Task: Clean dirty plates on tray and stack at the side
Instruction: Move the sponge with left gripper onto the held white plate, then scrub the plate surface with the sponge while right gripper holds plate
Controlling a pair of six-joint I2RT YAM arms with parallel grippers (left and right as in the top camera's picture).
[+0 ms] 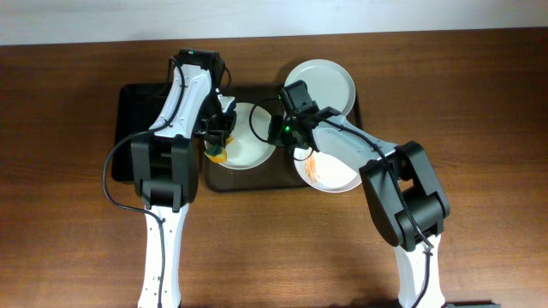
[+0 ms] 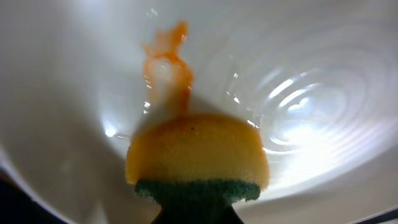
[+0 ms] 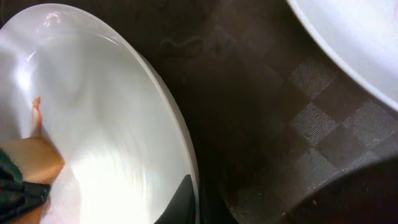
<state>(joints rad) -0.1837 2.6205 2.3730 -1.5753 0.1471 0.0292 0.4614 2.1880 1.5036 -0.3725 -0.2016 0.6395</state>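
Note:
Three white plates lie on the dark brown tray. My left gripper is shut on a yellow sponge with a green backing. The sponge presses into the left plate, just below an orange smear. My right gripper is shut on that plate's right rim, one dark finger inside the rim. A second plate at the front right carries orange smears. The third plate at the back right looks plain white.
A smaller black tray lies left of the brown tray, partly under my left arm. Bare wooden table surrounds both trays. The brown tray's checkered floor shows between the plates.

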